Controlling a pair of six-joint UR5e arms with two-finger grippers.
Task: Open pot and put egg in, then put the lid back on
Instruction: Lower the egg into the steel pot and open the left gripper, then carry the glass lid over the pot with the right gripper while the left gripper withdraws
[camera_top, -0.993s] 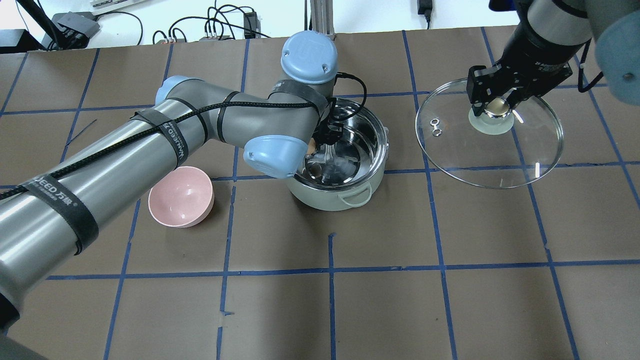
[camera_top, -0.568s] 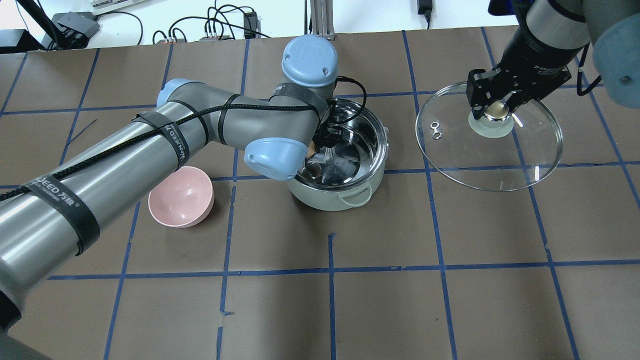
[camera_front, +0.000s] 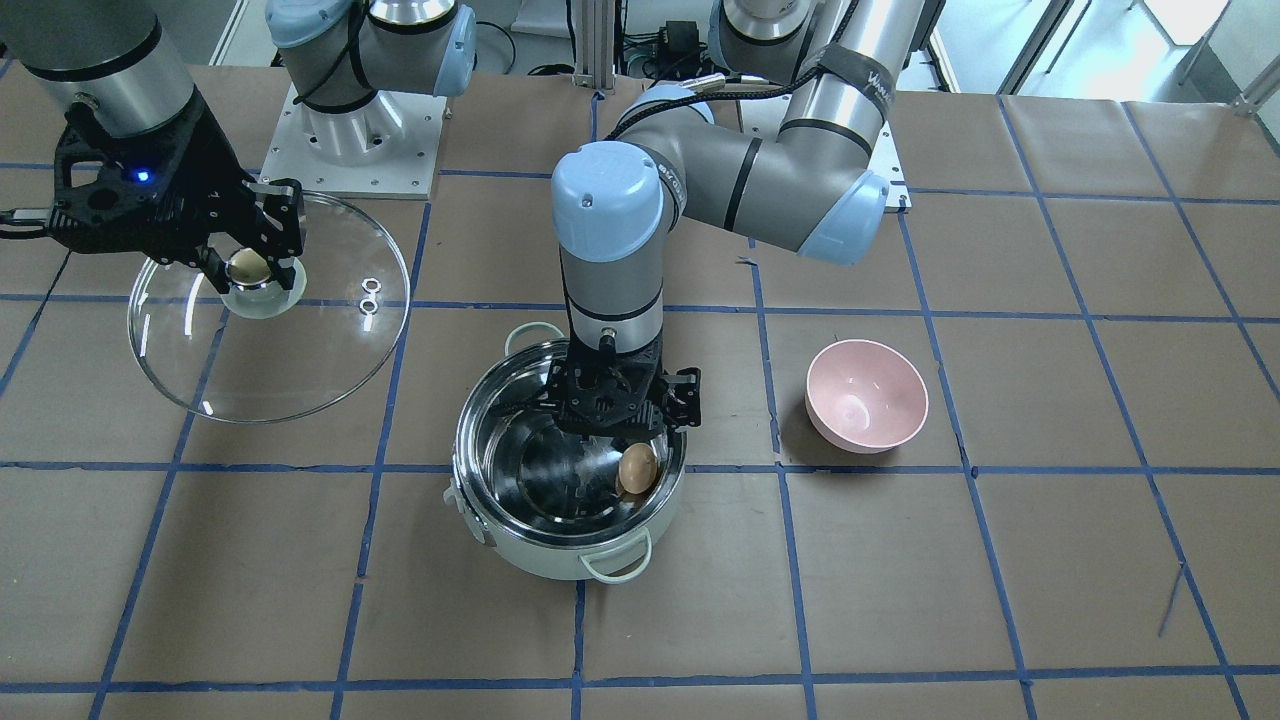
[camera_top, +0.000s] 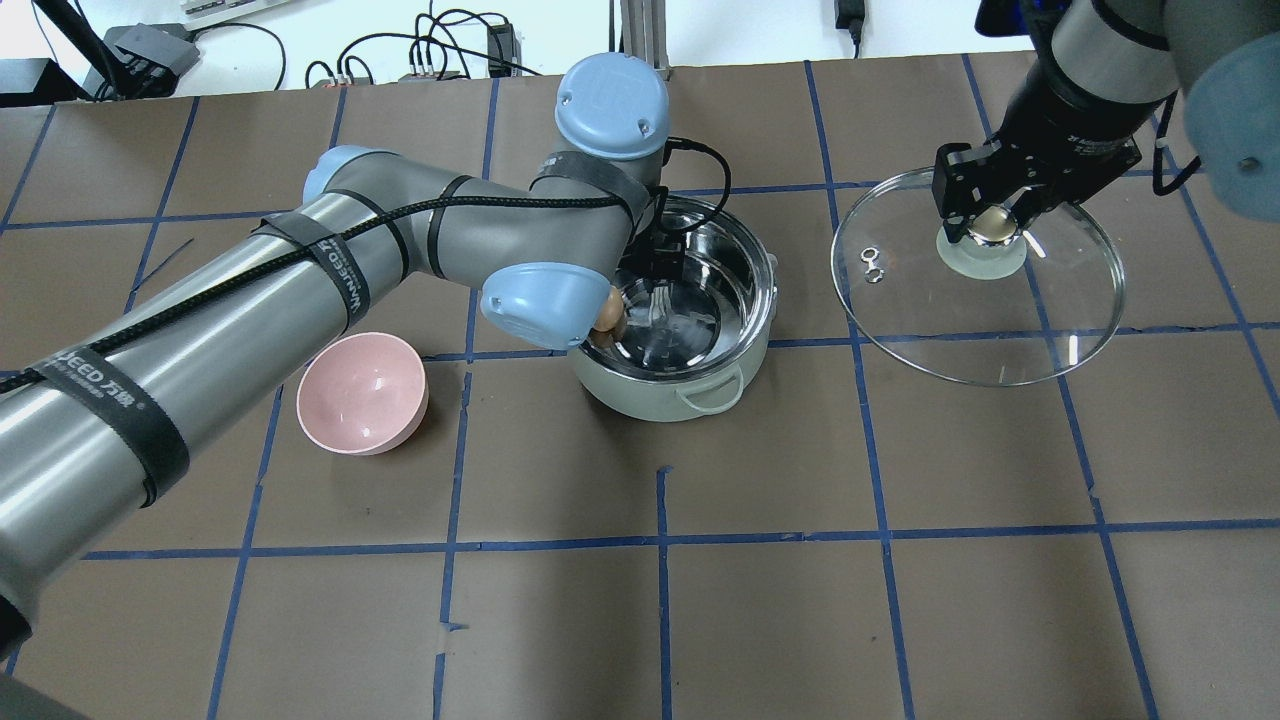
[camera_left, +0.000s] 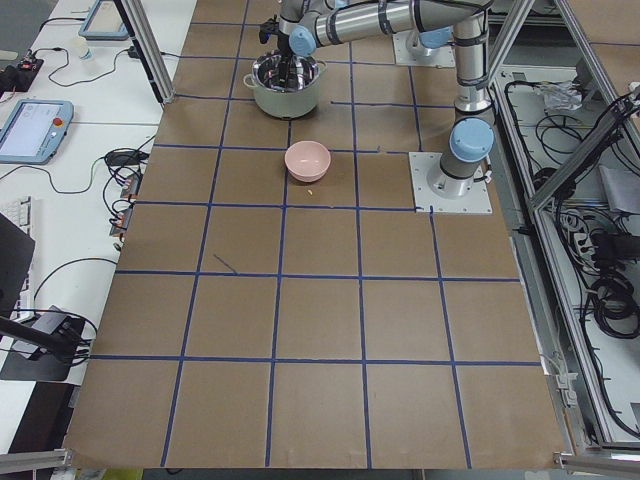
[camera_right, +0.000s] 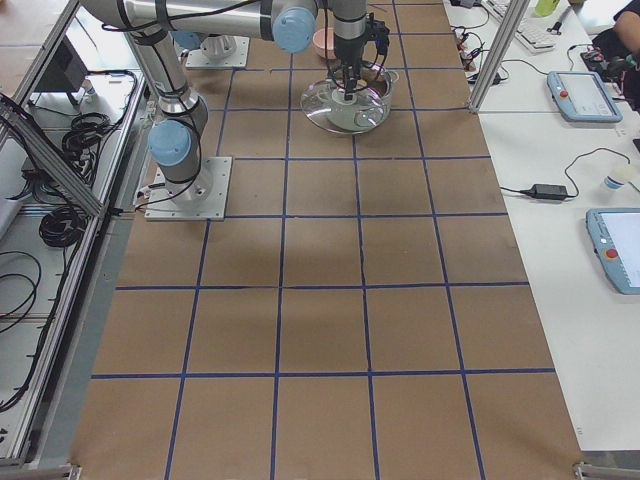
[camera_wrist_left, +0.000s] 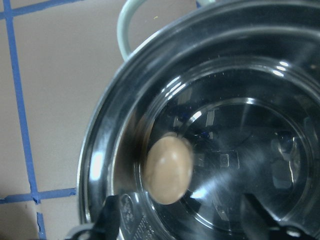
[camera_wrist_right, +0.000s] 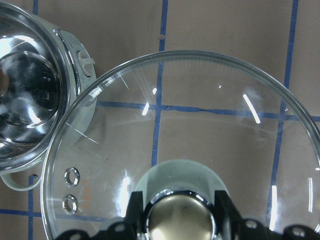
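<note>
The mint-green pot (camera_front: 540, 560) stands open mid-table; it also shows in the overhead view (camera_top: 650, 398). The light brown egg (camera_front: 637, 468) lies inside it against the steel wall, also seen in the left wrist view (camera_wrist_left: 169, 170) and in the overhead view (camera_top: 607, 308). My left gripper (camera_front: 617, 412) hangs just above the pot's inside, open and empty, apart from the egg. My right gripper (camera_top: 990, 222) is shut on the brassy knob of the glass lid (camera_top: 1000, 320) and holds it above the table beside the pot. The knob shows between the fingers in the right wrist view (camera_wrist_right: 179, 220).
A pink bowl (camera_front: 866, 395) stands empty on the table on my left of the pot, also in the overhead view (camera_top: 362, 393). The table is brown paper with blue tape lines. My left arm's wrist reaches over the pot's left rim.
My left gripper has lifted and drawn back a little from the pot's inside; the egg stays lying in the pot and shows more. The lid has barely moved.
</note>
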